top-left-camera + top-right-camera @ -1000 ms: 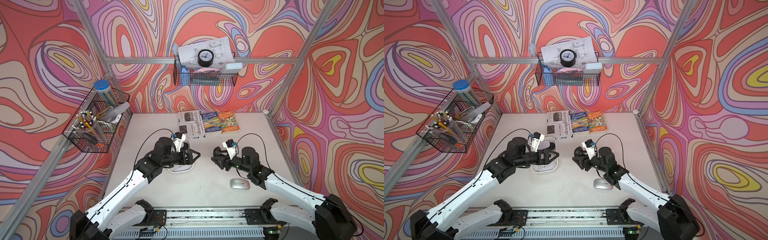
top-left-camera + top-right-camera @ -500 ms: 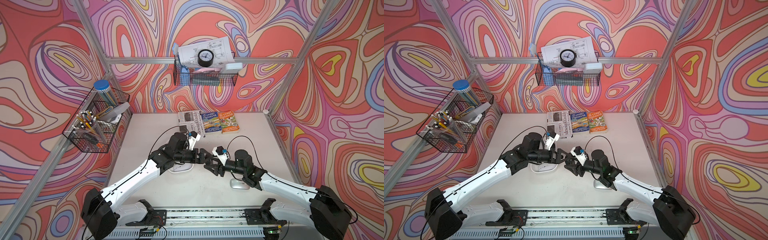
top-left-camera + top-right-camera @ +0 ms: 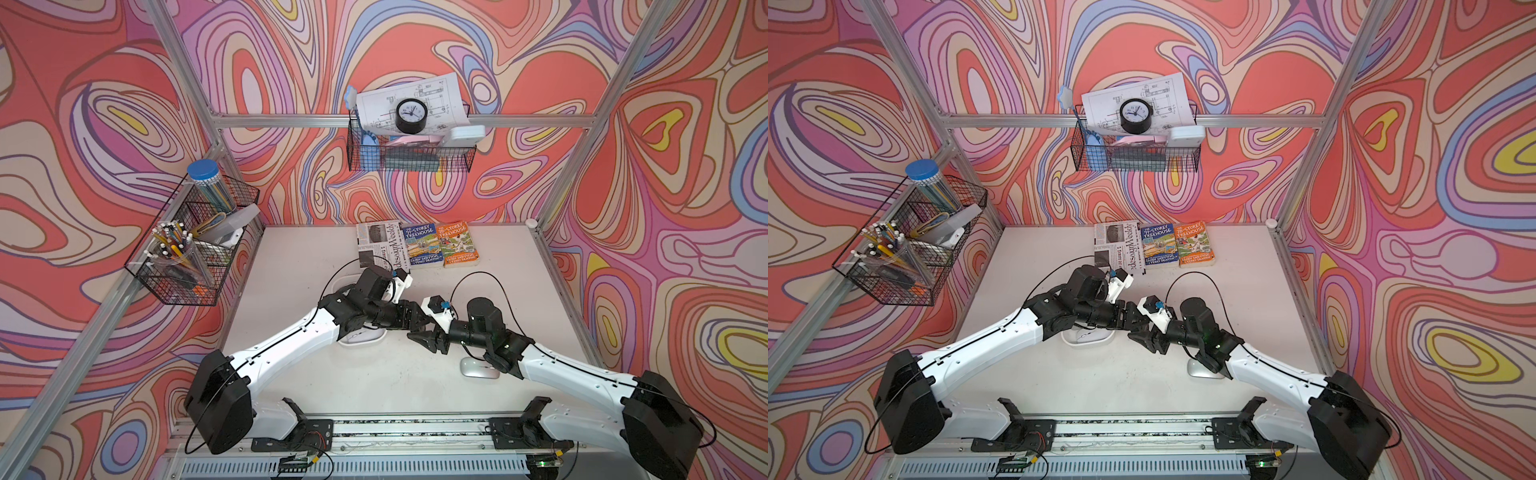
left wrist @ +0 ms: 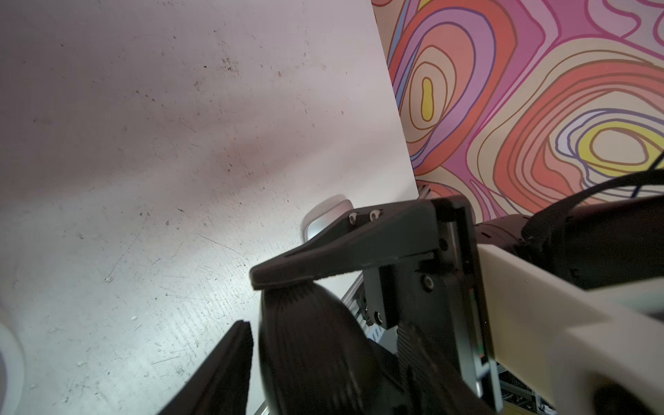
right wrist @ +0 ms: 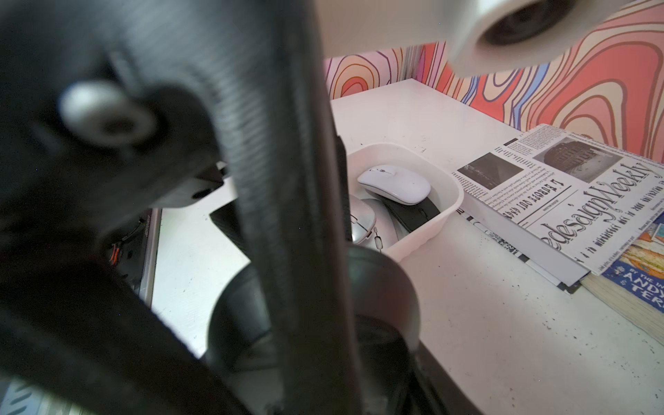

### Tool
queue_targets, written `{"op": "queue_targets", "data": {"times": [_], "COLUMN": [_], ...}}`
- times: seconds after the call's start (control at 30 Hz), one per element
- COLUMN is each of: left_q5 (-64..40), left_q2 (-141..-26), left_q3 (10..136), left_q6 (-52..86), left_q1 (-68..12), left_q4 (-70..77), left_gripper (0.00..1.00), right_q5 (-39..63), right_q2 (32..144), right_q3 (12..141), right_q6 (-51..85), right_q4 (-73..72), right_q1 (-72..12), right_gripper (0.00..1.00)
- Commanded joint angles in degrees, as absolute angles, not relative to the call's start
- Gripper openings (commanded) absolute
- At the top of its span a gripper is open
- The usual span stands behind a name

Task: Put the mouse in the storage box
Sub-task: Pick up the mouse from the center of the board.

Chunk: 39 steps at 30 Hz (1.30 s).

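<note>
A dark, rounded mouse [image 4: 305,341] hangs above the middle of the table, where the two grippers meet. My right gripper [image 3: 424,329] is shut on it, and one of its fingers [image 4: 323,251] presses on the mouse's top. My left gripper [image 3: 417,319] has a jaw on each side of the same mouse, with a thin gap showing at one finger [image 4: 230,359]. The white storage box [image 5: 431,222] sits under my left arm, with its rim [image 3: 365,338] showing. It holds a white mouse [image 5: 395,183], a black one and a silver one.
A silver mouse [image 3: 478,368] lies on the table beside my right forearm. A newspaper [image 3: 380,245] and two books [image 3: 440,244] lie at the back. Wire baskets hang on the left wall [image 3: 187,249] and the back wall [image 3: 409,153].
Both arms have swung inward until the grippers meet over the table's middle. The left jaws have narrowed around the mouse that the right gripper holds.
</note>
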<state>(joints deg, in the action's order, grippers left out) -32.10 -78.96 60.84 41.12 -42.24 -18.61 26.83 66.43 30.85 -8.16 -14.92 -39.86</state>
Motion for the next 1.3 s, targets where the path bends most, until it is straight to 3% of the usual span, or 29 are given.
{"op": "queue_targets", "data": {"times": [0.0,0.3,0.4,0.47,0.57,1.13,1.27], "left_q5": [-30.70,-28.94,-27.46,-25.65,-21.99,17.35,20.20], "left_q2": [-80.13,-81.64,-81.66,-81.48,-81.05,-80.31,-81.26], "left_q3": [63.26,63.85,64.06,64.24,64.91,67.41,65.06], "left_q6": [38.88,37.75,37.46,37.18,36.10,27.61,27.78], "left_q1": [-42.71,-43.15,-43.15,-43.15,-43.15,-40.83,-40.69], "left_q4": [-21.62,-24.06,-24.52,-24.89,-26.08,-47.48,-47.21], "left_gripper": [0.51,0.25,0.10,0.01,0.00,0.00,0.00], "right_q5": [26.44,25.37,24.44,23.81,22.04,11.45,7.65], "right_q2": [66.51,68.48,68.62,68.56,68.23,66.01,65.66], "right_q3": [33.00,34.53,34.54,34.46,33.73,29.63,29.27], "right_q6": [-9.89,-11.16,-11.14,-10.71,-9.62,-5.20,-3.50], "right_q4": [-14.34,-12.48,-12.47,-12.56,-13.40,-15.63,-16.01], "right_q1": [-40.34,-40.43,-40.52,-40.52,-40.52,-40.52,-40.47], "right_gripper": [0.40,0.44,0.55,0.71,0.98,0.98,0.98]}}
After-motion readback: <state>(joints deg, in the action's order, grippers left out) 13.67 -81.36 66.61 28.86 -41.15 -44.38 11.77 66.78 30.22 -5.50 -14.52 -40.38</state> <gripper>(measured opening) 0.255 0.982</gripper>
